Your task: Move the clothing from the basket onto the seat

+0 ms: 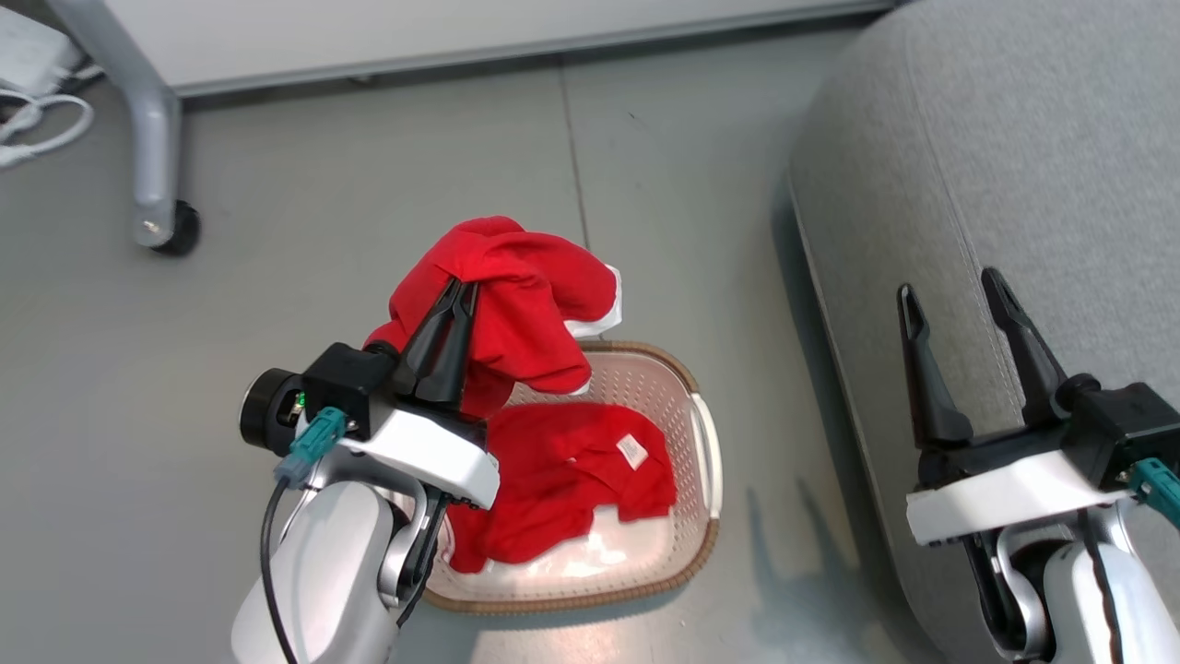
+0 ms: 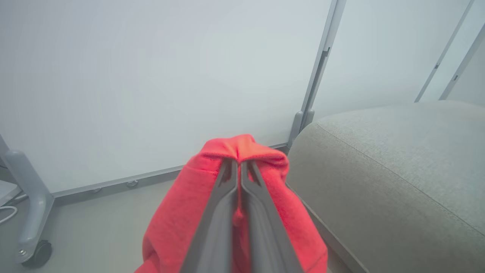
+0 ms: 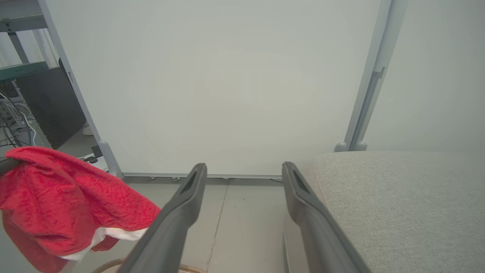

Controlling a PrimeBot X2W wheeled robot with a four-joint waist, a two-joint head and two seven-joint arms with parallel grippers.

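A red garment (image 1: 516, 295) with white trim hangs lifted above the basket (image 1: 705, 443), pinched in my shut left gripper (image 1: 459, 290). In the left wrist view the same red garment (image 2: 178, 216) drapes over the closed left gripper (image 2: 238, 163). More red clothing (image 1: 572, 480) with a small white label lies inside the cream basket. The grey seat (image 1: 1005, 184) fills the right side, and my right gripper (image 1: 949, 295) hovers open over its edge, nothing between its fingers. The right wrist view shows the hanging garment (image 3: 57, 197) at left and the seat (image 3: 401, 201) at right of the open right gripper (image 3: 244, 168).
A pale partition panel (image 1: 461, 37) stands behind, on a grey leg with a black caster (image 1: 171, 226). White cables (image 1: 37, 120) lie at far left. Grey floor (image 1: 682, 184) runs between basket and seat.
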